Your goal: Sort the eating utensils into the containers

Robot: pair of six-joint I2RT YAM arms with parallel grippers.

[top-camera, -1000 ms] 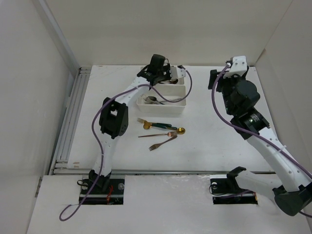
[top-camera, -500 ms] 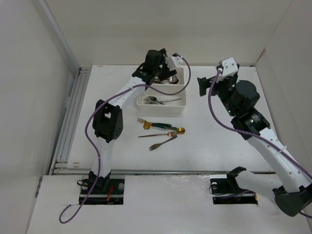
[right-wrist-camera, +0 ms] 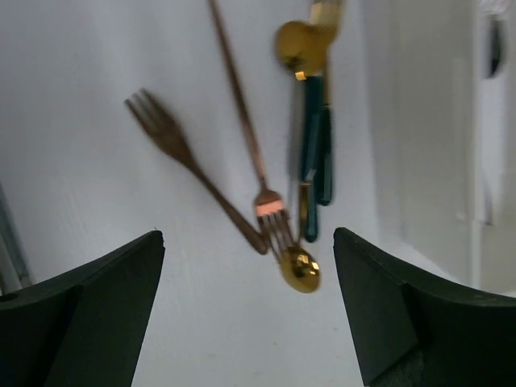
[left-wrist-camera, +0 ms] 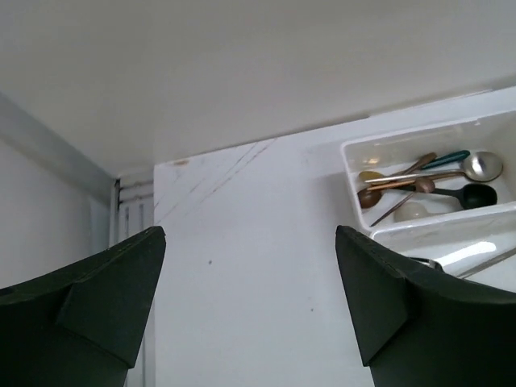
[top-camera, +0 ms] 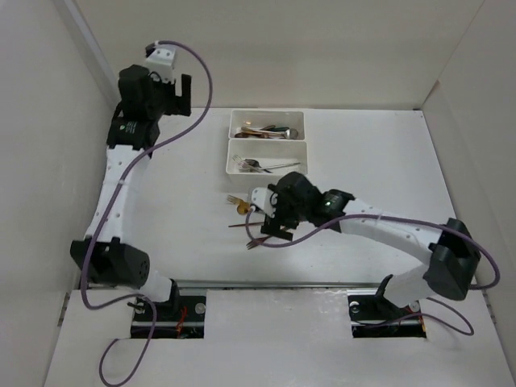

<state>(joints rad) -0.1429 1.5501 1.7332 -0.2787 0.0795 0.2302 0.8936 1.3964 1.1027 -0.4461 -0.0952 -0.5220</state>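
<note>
Your right claw [right-wrist-camera: 248, 242] hung spread and empty above the loose forks [right-wrist-camera: 173, 141] and gold spoon [right-wrist-camera: 300, 268] on the table [top-camera: 177, 201]. Two white trays [top-camera: 267, 139] holding utensils sat at its twelve o'clock. Your left claw [left-wrist-camera: 250, 242], likewise spread and empty, hung raised at eleven o'clock.

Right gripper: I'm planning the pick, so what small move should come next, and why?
Probably ease straight down. The right gripper hangs open above the table, with the handle end of the brown fork and the tines of the copper fork between its fingers, neither yet sorted.
</note>
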